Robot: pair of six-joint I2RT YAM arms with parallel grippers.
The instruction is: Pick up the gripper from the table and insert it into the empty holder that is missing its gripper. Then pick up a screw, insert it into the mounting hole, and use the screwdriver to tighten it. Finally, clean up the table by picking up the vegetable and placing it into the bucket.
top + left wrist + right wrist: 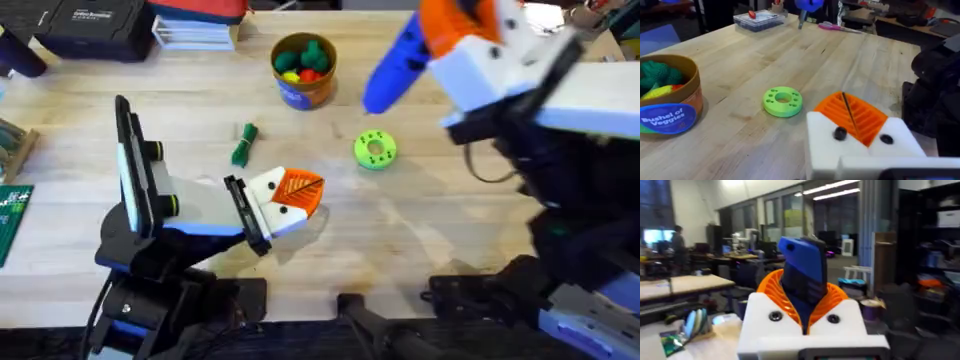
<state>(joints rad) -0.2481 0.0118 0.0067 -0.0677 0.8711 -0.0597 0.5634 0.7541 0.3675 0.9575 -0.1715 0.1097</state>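
Table (420, 250): light wood. Right gripper (805, 297) is raised above it, jaws closed on the blue screwdriver (395, 65). Left gripper (290, 197) sits low at centre, jaws together, nothing between them. Bucket (305, 90) stands at the far side; vegetable (244, 146) lies near the left gripper.

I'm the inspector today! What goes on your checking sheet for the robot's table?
Surface: wooden table, bare wood.
Job's things: screwdriver held in the air; vegetable lying on the table; bucket upright, toys inside.
Clutter: green ring; scissors.
Hands: left hand shut, holding nothing seen; right hand shut on the screwdriver.
Cables: black cable beside the right arm.
Surroundings: black case at the far edge.
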